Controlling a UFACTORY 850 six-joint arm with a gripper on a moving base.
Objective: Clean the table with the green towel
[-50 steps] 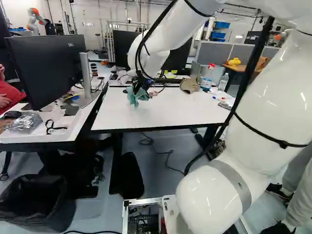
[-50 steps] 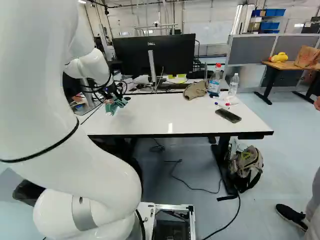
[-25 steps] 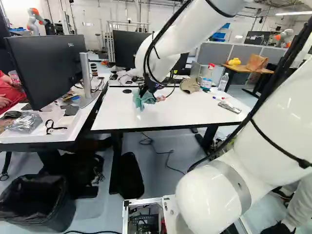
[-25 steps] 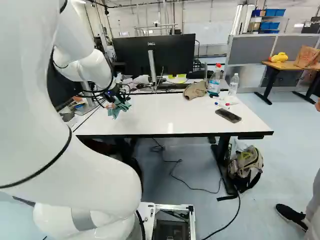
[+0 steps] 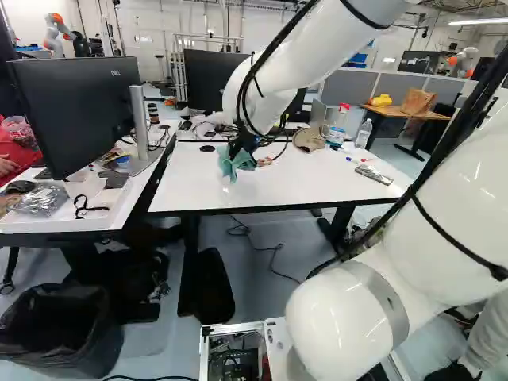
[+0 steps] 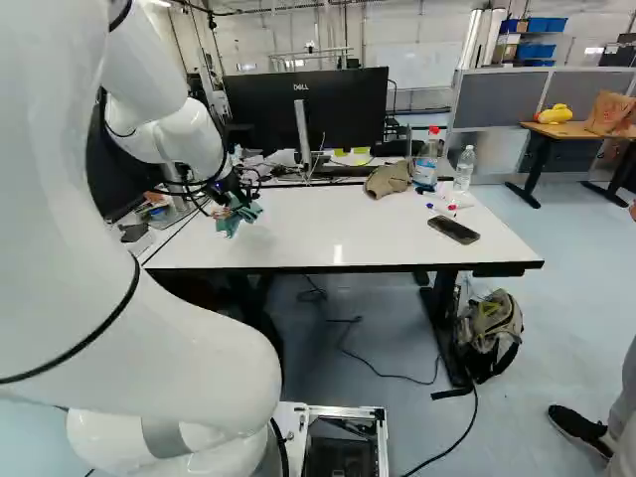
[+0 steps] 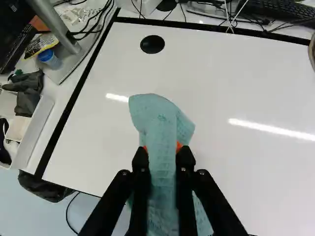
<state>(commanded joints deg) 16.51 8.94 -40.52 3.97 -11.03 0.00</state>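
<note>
At white table (image 6: 338, 224): two fingers (image 5: 241, 148), slightly parted, pinching one towel (image 7: 158, 123); two bottles (image 6: 426, 167), one phone (image 6: 454, 231).

- The green towel (image 7: 160, 123), pale and bluish, was pinched in upright folds, with loose ends hanging, at the ten o'clock side of the table (image 5: 309, 182).
- This table had white, shiny top with black edges, at twelve o'clock from the base.

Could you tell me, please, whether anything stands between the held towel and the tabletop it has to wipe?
Nothing visible separates the green towel in the gripper from the white table beneath. Over to the right in the right base view, a phone, a cap and two bottles obstruct wiping.
</note>
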